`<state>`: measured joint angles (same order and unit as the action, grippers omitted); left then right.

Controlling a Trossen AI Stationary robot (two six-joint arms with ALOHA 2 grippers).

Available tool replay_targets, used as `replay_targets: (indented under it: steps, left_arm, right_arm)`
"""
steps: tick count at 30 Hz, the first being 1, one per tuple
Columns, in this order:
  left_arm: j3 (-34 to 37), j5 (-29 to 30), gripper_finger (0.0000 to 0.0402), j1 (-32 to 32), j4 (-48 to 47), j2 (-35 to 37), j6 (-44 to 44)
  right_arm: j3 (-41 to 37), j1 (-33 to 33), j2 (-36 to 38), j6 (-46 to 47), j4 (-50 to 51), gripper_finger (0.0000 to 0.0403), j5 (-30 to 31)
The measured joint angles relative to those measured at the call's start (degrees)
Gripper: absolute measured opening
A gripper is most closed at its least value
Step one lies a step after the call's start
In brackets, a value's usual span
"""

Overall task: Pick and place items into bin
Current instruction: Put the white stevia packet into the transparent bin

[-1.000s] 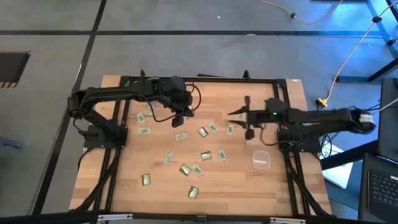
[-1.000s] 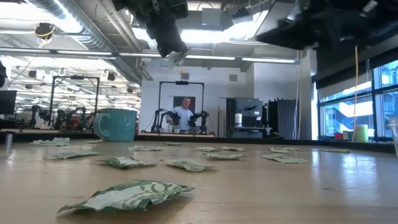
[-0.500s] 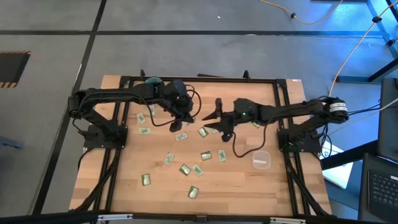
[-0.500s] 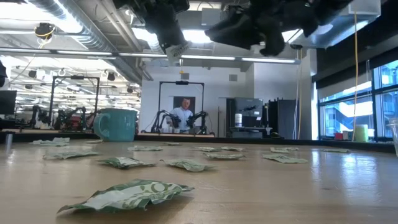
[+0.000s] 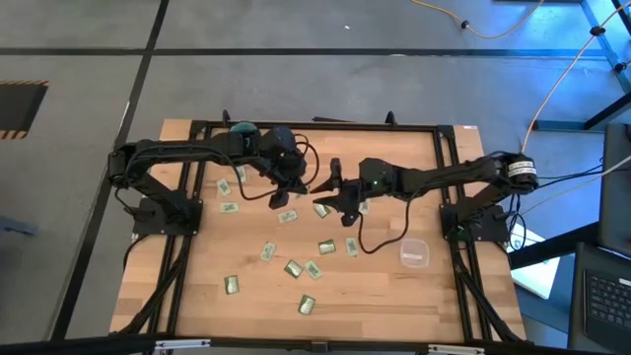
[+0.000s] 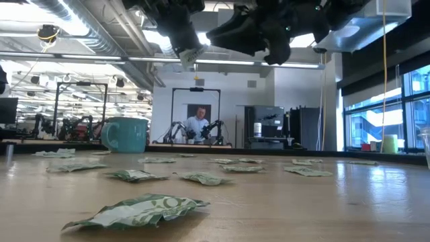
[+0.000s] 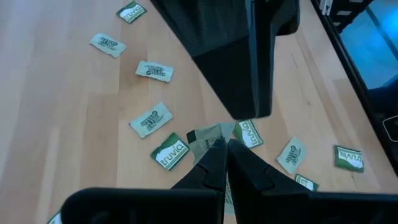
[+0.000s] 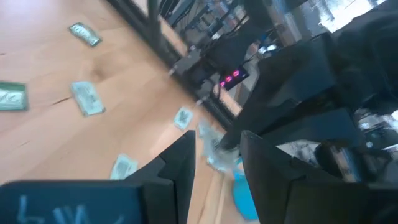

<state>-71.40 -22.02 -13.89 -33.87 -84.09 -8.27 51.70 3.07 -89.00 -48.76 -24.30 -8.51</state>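
Observation:
My left gripper [image 5: 282, 198] hangs high over the table's middle, shut on one pale green packet [image 7: 208, 134], which also shows in the low view [image 6: 190, 62]. My right gripper [image 5: 325, 192] has reached in level from the right and stands open close in front of it. In the right wrist view, my right gripper's two fingers [image 8: 217, 142] stand on either side of the held packet [image 8: 214, 155] without plainly touching it. Several more packets [image 5: 325, 247] lie flat on the wood. The clear bin [image 5: 414, 253] stands near the right arm's base. My left gripper pinches the packet by one end [image 7: 217, 140] between its two fingertips. The fingers slant down from the table's left. The rest of the packet sticks out past the tips toward my right gripper, high above the table.
A teal mug [image 5: 242, 128] stands at the far edge behind the left arm and shows in the low view [image 6: 125, 134]. Loose packets are scattered over the table's middle and near part [image 6: 138, 210]. A person stands far back in the room [image 6: 198, 122].
My right gripper has swung out from the right side toward the table's left, rolling its wrist, and now stands close in front of my left gripper and its packet. Its fingers have stayed open.

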Motion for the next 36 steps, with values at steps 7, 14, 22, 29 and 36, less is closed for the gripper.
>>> replay_targets:
  steps: [7, 14, 22, 29, 36]
  left_arm:
    - [-0.02, -0.09, 0.0004, 0.18, 0.80, 0.00, 0.00]
    - [-0.01, -0.19, 0.0004, 0.37, 1.58, 0.00, 0.00]
    - [0.00, -0.18, 0.0004, 0.37, 1.55, 0.00, -0.02]
    - [-0.01, -0.18, 0.0004, 0.37, 1.56, -0.02, -0.01]
    - [-0.01, -0.18, 0.0004, 0.37, 1.59, 0.00, -0.02]
  right_arm:
    - [0.00, 0.01, -0.69, 0.08, -1.33, 0.0132, 2.84]
    - [0.00, 0.03, -0.69, 0.54, 0.06, 0.0132, 2.90]
    - [0.00, 0.03, -0.69, 3.11, 0.50, 0.0132, 3.07]
    - [-0.01, 0.03, -0.68, 3.28, 0.57, 0.0103, 6.92]
    - [-0.02, 0.03, -0.67, 3.22, 0.64, 0.0027, 7.01]
